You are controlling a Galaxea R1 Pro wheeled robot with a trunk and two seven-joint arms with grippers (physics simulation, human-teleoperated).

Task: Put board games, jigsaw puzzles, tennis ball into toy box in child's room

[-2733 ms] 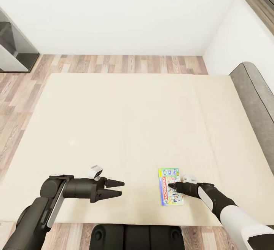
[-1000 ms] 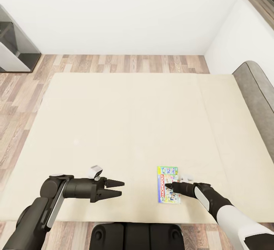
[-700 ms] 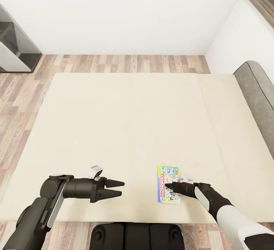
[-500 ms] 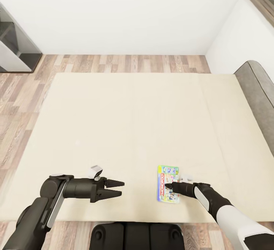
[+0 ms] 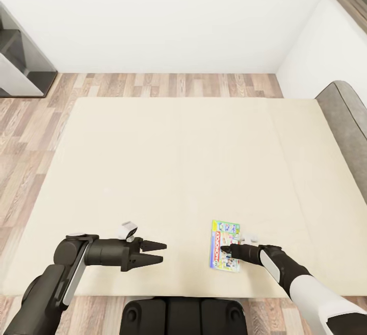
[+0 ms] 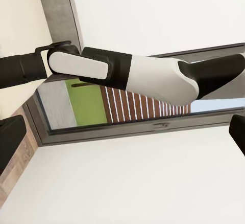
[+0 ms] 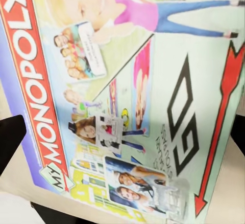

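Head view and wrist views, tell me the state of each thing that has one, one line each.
Monopoly board game: at the right gripper, face up, box shut.
Right gripper: at the game's box; open or shut on it, cannot tell.
Left gripper: open, empty, above the bed.

The board game box [image 7: 127, 96] at the right gripper carries the brand "MONOPOLY" in big white letters on a red band along one edge; before it stands a small "MY"; a large black "GO" with a red arrow is printed on the lid; the smaller print, perhaps captions, is too blurred to read.
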